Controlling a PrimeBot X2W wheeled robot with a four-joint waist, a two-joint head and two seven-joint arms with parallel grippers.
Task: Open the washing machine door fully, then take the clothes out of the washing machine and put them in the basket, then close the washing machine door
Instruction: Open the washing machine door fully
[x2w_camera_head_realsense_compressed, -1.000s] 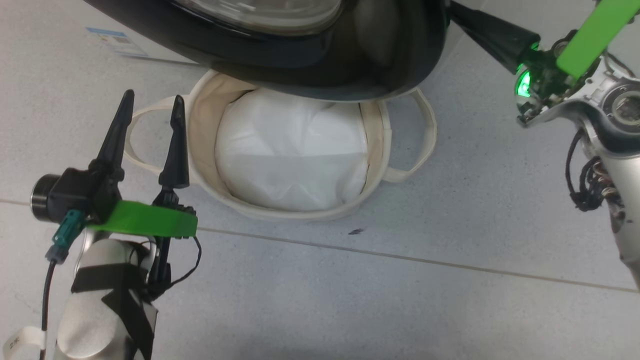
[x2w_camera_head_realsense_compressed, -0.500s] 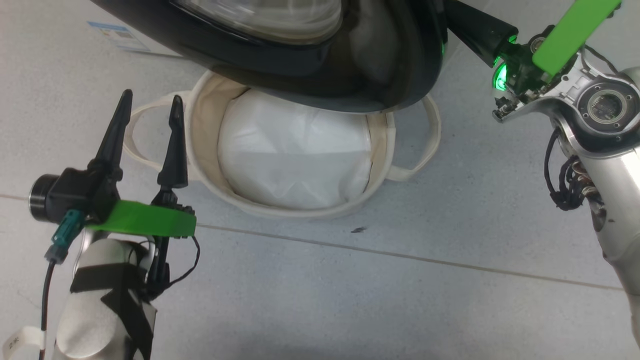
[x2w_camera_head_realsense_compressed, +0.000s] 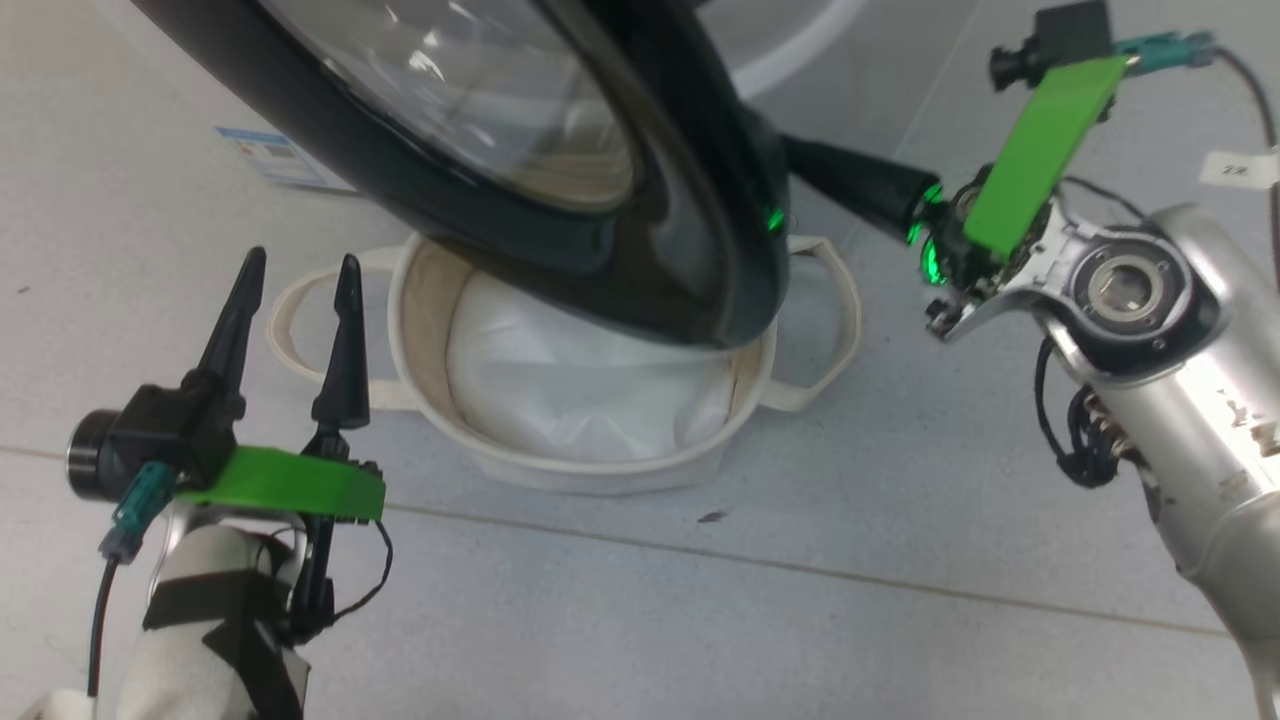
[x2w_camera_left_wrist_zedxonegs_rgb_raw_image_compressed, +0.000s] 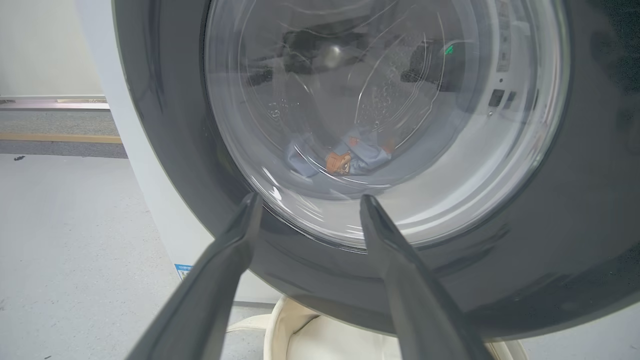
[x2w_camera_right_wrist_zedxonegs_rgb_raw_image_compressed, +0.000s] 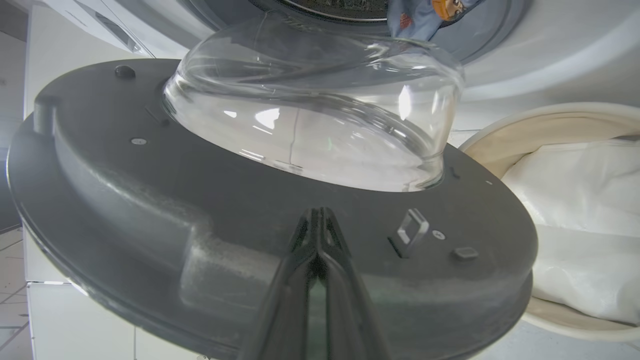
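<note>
Closer, right wrist view adds clothes (x2w_camera_right_wrist_zedxonegs_rgb_raw_image_compressed: 412, 20) beyond the door (x2w_camera_right_wrist_zedxonegs_rgb_raw_image_compressed: 200, 225).

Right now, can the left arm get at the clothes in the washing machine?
Probably not yet. The open left gripper faces the outer side of the washing machine door, and the clothes lie behind it, seen through the glass. The door would have to swing further aside first.

Washing machine door (x2w_camera_head_realsense_compressed: 700, 230): rim noted as glossy black, reflections carried; inner face seen as matt grey plastic.
Glass bowl (x2w_camera_right_wrist_zedxonegs_rgb_raw_image_compressed: 320, 125): clear, smooth, highlights recorded.
Basket (x2w_camera_head_realsense_compressed: 415, 300): cream canvas, matt.
White lining (x2w_camera_head_realsense_compressed: 580, 400): thin creased cloth.
Clothes (x2w_camera_left_wrist_zedxonegs_rgb_raw_image_compressed: 357, 155): soft printed fabric.
Washing machine (x2w_camera_left_wrist_zedxonegs_rgb_raw_image_compressed: 167, 190): smooth white casing.
Floor (x2w_camera_head_realsense_compressed: 700, 620): matt grey, finely speckled.
Right forearm (x2w_camera_head_realsense_compressed: 1210, 430): silvery metal, scuffed.
</note>
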